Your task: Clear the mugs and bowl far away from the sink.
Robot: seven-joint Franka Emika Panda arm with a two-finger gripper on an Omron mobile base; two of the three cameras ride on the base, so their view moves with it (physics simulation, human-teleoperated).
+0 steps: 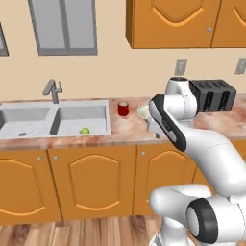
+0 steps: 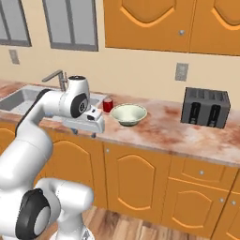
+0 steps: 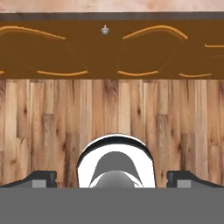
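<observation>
The red mug [image 1: 123,108] [image 2: 108,104] stands on the counter just right of the sink [image 1: 53,120] [image 2: 18,98]. Right of the mug sits the pale bowl [image 2: 129,114], half hidden behind my arm in the left base view [image 1: 142,111]. My gripper [image 2: 84,133] [image 1: 156,134] hangs over the floor, short of the counter's front edge, in front of the mug and left of the bowl, pointing down. It is open with nothing between its fingertips [image 3: 41,177]. The hand view looks down at the wooden floor and the cabinet doors.
A small yellow-green ball [image 1: 85,130] lies in the right basin of the sink. A grey faucet [image 1: 53,90] rises behind the basins. A dark toaster [image 2: 206,108] [image 1: 213,95] stands at the right of the counter, with bare counter [image 2: 164,126] between it and the bowl.
</observation>
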